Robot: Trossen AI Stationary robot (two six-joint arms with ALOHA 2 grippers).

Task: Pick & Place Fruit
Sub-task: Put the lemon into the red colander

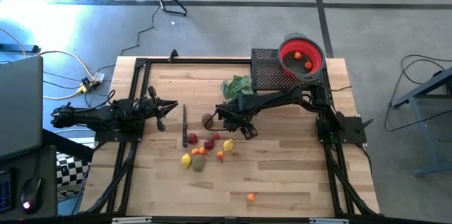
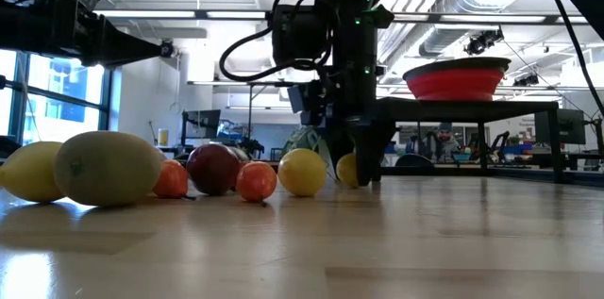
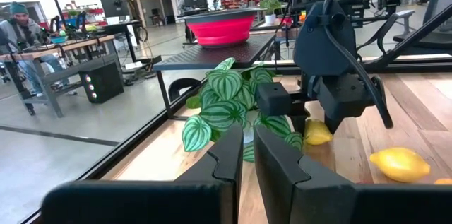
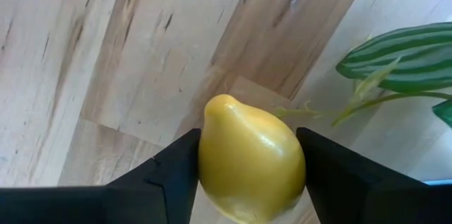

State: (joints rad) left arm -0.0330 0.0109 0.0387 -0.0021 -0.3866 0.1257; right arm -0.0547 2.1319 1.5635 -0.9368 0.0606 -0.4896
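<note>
Right wrist view: right gripper (image 4: 247, 174), dark fingers (image 4: 159, 178) open around a glossy yellow toy lemon (image 4: 251, 160) on the pale wooden tabletop (image 4: 106, 54), beside a striped green plant sprig (image 4: 402, 58). Left gripper (image 1: 168, 106) hovers at the tabletop's left side, fingers pressed together.

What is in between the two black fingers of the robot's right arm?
A yellow lemon sits between the fingers of the right end effector, both pads at its sides. The right wrist view shows this best.
</note>
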